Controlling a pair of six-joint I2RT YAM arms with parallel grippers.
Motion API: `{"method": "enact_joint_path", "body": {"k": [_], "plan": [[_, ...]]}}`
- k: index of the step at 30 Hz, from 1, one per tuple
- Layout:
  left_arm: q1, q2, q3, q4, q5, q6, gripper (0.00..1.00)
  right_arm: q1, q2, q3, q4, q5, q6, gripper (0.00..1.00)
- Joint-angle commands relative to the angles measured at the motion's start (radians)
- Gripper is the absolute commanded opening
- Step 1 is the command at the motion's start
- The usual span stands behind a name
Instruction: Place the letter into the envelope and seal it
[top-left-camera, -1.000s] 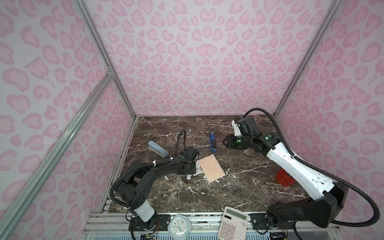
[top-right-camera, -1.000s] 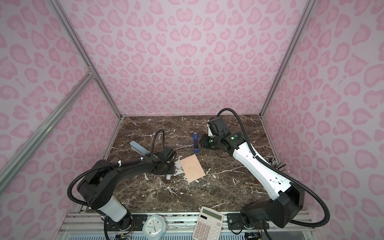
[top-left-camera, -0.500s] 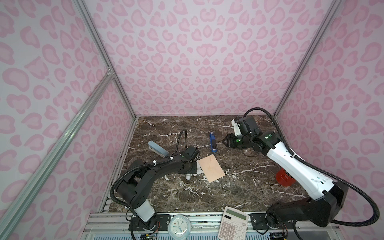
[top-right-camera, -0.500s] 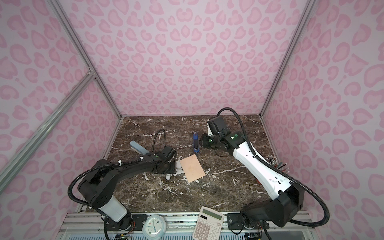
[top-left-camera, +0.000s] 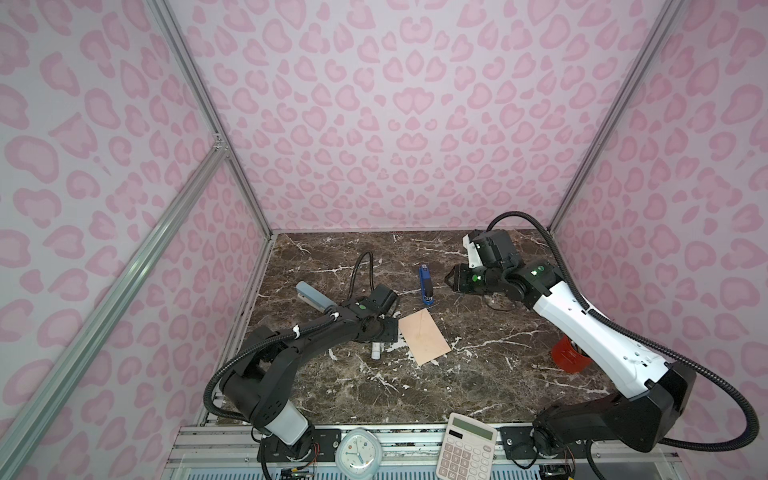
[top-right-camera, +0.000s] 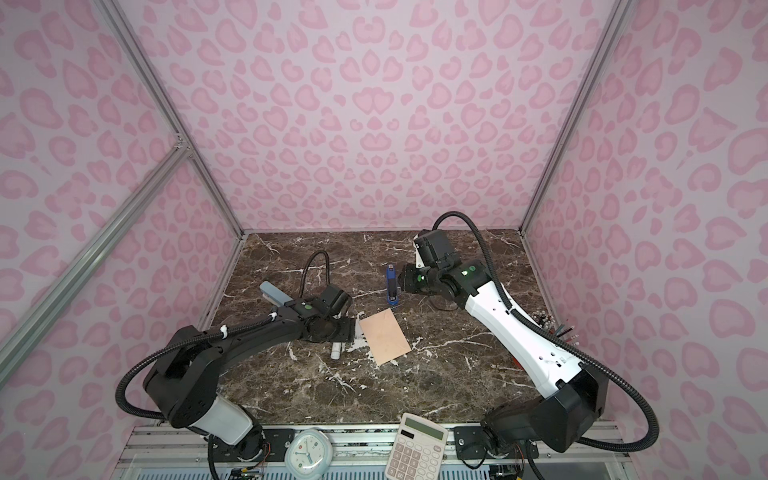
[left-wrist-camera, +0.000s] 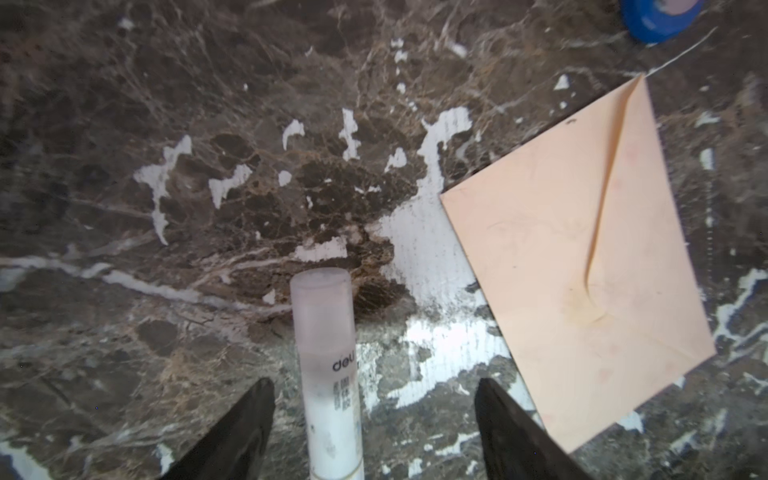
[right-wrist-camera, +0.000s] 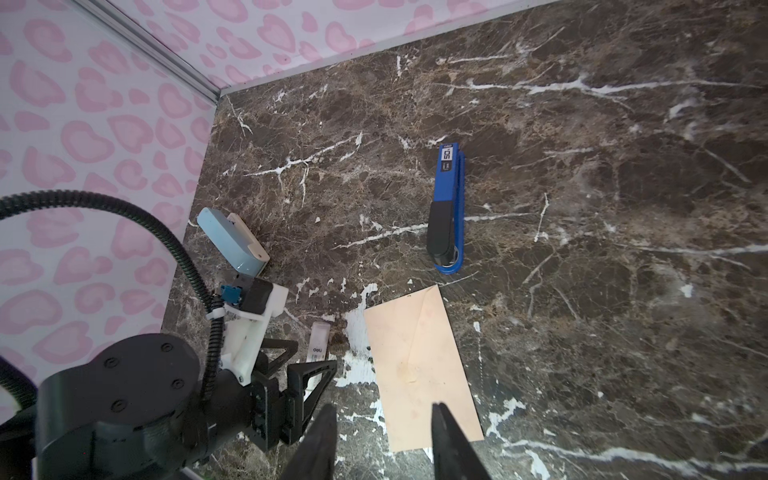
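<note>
The peach envelope (top-left-camera: 424, 341) (top-right-camera: 384, 337) lies flat on the marble table with its pointed flap folded down (left-wrist-camera: 582, 257) (right-wrist-camera: 419, 365). The letter is hidden from every view. My left gripper (left-wrist-camera: 374, 384) (right-wrist-camera: 316, 354) is low over the table just left of the envelope, open. A white glue stick (left-wrist-camera: 328, 374) (top-left-camera: 376, 351) (top-right-camera: 336, 350) lies loose on the table between its fingers, near one of them and touching neither. My right gripper (right-wrist-camera: 383, 407) (top-left-camera: 451, 280) (top-right-camera: 401, 279) hovers high behind the envelope, open and empty.
A blue stapler (top-left-camera: 424, 284) (right-wrist-camera: 446, 208) lies just behind the envelope. A pale blue-grey case (top-left-camera: 311, 295) sits at the left wall behind my left arm. A red pen holder stands under my right arm. A calculator (top-left-camera: 465, 446) and a clock (top-left-camera: 357, 451) rest on the front rail.
My left gripper's jaws have spread wider around the glue stick, which stays lying on the table. The envelope and my right arm have not moved.
</note>
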Motion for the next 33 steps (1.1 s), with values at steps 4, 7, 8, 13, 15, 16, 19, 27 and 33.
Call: {"method": "enact_joint_path", "body": {"k": [4, 7, 8, 13, 15, 16, 19, 27, 33], "plan": [[0.014, -0.111, 0.045, -0.018, -0.079, 0.041, 0.81, -0.019, 0.0, -0.004, 0.016, 0.047, -0.039, 0.4], [0.055, -0.205, 0.028, 0.019, -0.122, 0.041, 0.81, -0.031, -0.019, -0.037, 0.053, 0.11, -0.082, 0.39], [0.075, -0.241, 0.005, 0.049, -0.135, 0.04, 0.81, -0.039, -0.035, -0.062, 0.072, 0.13, -0.102, 0.39], [0.193, -0.399, -0.128, 0.198, -0.17, 0.042, 0.98, -0.092, -0.15, -0.261, 0.261, 0.235, -0.182, 0.39], [0.23, -0.456, -0.173, 0.258, -0.177, 0.055, 0.98, -0.109, -0.214, -0.358, 0.368, 0.292, -0.215, 0.4], [0.243, -0.488, -0.204, 0.296, -0.188, 0.067, 0.98, -0.115, -0.249, -0.415, 0.432, 0.326, -0.242, 0.41], [0.287, -0.59, -0.314, 0.43, -0.21, 0.063, 0.97, -0.129, -0.349, -0.566, 0.614, 0.432, -0.343, 0.45], [0.372, -0.814, -0.595, 0.691, -0.404, 0.086, 0.97, -0.228, -0.466, -0.923, 1.023, 0.624, -0.459, 0.67], [0.453, -0.883, -0.673, 0.768, -0.467, 0.203, 0.97, -0.321, -0.411, -1.009, 1.083, 0.673, -0.437, 0.97]]}}
